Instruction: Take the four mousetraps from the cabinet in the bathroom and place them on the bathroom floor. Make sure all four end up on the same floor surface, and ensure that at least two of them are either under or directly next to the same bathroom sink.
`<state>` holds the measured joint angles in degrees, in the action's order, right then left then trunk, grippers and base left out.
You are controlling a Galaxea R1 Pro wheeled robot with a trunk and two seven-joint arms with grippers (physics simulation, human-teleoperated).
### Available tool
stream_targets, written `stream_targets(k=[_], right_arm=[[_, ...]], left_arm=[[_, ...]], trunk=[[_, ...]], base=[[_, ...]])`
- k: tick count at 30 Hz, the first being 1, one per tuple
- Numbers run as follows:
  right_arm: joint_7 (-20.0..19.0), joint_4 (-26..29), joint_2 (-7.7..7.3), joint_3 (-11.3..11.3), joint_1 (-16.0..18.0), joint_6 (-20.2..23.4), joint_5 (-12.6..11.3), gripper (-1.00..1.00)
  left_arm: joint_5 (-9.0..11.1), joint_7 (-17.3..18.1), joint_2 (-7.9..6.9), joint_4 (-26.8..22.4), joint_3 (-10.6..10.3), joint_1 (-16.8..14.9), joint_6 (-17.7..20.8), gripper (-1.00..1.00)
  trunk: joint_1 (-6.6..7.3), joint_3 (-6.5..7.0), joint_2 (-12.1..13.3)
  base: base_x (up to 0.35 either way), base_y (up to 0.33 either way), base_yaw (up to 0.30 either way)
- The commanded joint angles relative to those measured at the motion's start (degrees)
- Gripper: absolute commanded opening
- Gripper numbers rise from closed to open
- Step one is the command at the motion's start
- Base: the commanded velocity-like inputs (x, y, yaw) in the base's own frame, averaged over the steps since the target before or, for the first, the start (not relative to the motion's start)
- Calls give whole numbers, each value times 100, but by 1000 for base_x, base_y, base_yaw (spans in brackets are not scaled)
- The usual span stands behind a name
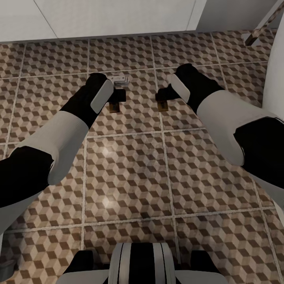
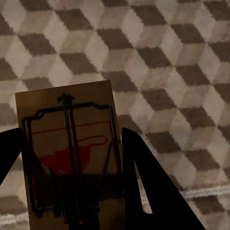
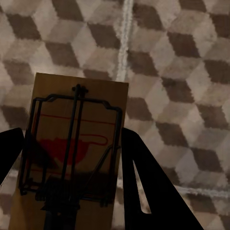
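Two flat tan wooden mousetraps, one clamped in each claw: left claw [image 1: 116, 96] [image 2: 72, 191], right claw [image 1: 161, 96] [image 3: 72, 191], both above cube-patterned bathroom floor [image 1: 130, 169]; a small white object [image 1: 119, 81] lies beyond the left claw.

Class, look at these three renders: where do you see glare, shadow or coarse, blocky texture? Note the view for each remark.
Head view: two soft bright glints on the bathroom floor between the arms, grout crisp. Left wrist view: the tiles look blocky and pixelated, and the mousetrap darkens toward the black fingers. Right wrist view: same coarse tiles; shadow covers the near end of its mousetrap.
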<state>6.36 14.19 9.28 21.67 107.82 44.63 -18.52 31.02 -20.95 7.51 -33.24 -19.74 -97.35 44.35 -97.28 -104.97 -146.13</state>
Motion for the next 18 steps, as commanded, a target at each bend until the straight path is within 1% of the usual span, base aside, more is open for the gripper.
stream_targets(k=[1, 6, 10, 18], right_arm=[[58, 13, 5, 38, 4, -7, -79, -100], [58, 29, 32, 52, 4, -83, -81, -100], [58, 24, 45, 57, 3, -106, -82, -100], [55, 24, 55, 64, 4, -119, -82, -100]], left_arm=[[44, -42, -4, -6, -27, -4, 15, -100], [45, 12, -7, -8, -29, -4, -10, -100], [17, 94, -11, -1, -30, -4, -126, -100], [-9, 138, -13, -3, -30, -4, -204, -100]], trunk=[[-2, -3, -2], [-15, -3, -9], [-25, -3, -15], [-46, -3, -25]], base=[[0, 0, 0], [0, 0, 0], [0, 0, 0], [0, 0, 0]])
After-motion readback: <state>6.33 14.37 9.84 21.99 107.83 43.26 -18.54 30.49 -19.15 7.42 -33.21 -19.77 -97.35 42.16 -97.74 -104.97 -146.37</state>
